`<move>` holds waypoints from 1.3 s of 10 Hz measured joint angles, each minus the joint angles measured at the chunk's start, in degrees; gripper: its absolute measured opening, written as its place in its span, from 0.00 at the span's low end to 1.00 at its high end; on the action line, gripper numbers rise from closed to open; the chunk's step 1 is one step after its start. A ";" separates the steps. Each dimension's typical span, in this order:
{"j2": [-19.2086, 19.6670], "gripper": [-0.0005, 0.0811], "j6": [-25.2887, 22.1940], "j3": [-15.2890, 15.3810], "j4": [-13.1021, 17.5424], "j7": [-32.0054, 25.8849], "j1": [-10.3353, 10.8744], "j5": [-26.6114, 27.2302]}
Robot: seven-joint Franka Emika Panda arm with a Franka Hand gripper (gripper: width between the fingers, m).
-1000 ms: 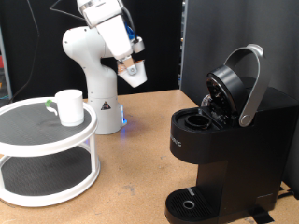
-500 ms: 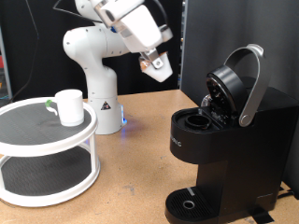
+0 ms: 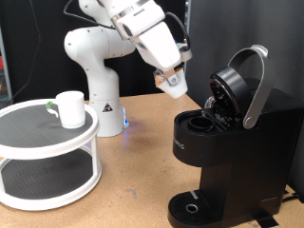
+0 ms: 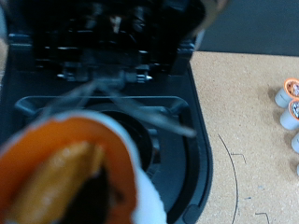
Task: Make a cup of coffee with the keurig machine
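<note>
The claw (image 3: 174,83) grips a white pod (image 3: 176,85) in open air just left of the keurig machine (image 3: 228,142). Its lid stands raised, its chamber open upward. Far left, the cup (image 3: 69,107) sits upright on a round white stand (image 3: 47,152) on the bench (image 3: 142,190). The wrist view is blurred.

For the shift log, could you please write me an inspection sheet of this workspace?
Surface: wooden table, pencil marks in the wrist view.
Job's things: keurig machine, lid open, chamber exposed; cup on the white two-tier stand.
Clutter: spare pods on the table.
Hand: hand up and to the left of the open chamber, holding a white pod.
Cables: black ones along the robot arm, at the far left and behind the machine.
Surroundings: dark panels behind; robot base on the table.
</note>
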 joint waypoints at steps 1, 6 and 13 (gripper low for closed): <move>0.81 0.17 0.00 0.06 0.69 1.38 0.00 0.00; 1.45 0.17 -1.95 0.20 1.28 -0.86 0.02 -0.21; 6.19 0.17 0.98 4.27 2.07 -1.26 0.22 -2.22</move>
